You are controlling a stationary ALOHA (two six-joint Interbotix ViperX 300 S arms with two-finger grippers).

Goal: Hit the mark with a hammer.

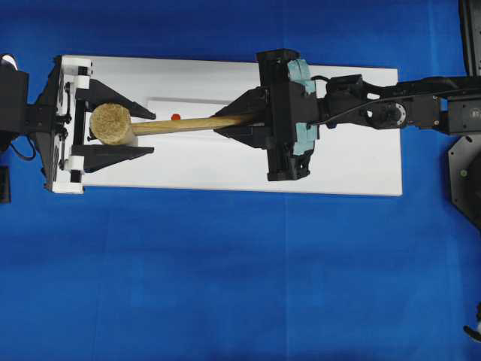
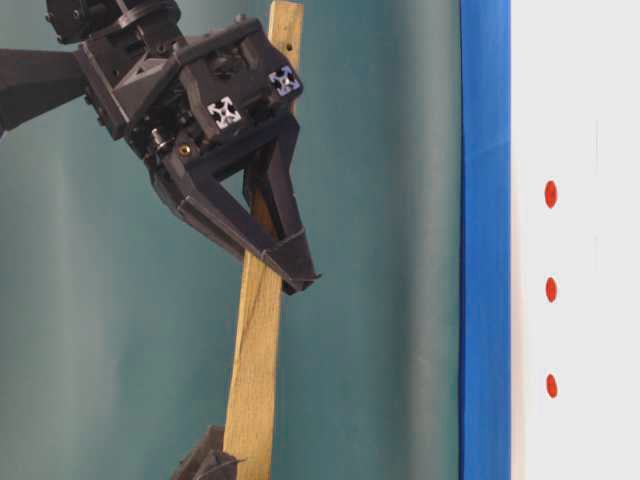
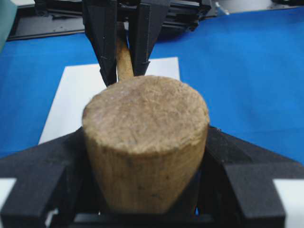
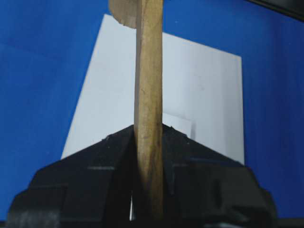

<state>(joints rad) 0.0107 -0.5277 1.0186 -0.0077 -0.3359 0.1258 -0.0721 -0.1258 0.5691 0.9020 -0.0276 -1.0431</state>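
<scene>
Now left gripper [image 1: 113,128] jaws pinch hammer [image 1: 113,124] head; right gripper [image 1: 225,122] jaws pinch handle above white board [image 1: 353,165].

We are seeing even, bright light falling on the white board [image 1: 225,162], with only soft shadows lying beside the hammer [image 1: 150,126]. Both wrist views are blurring up close, the mallet head looming soft-edged.
</scene>
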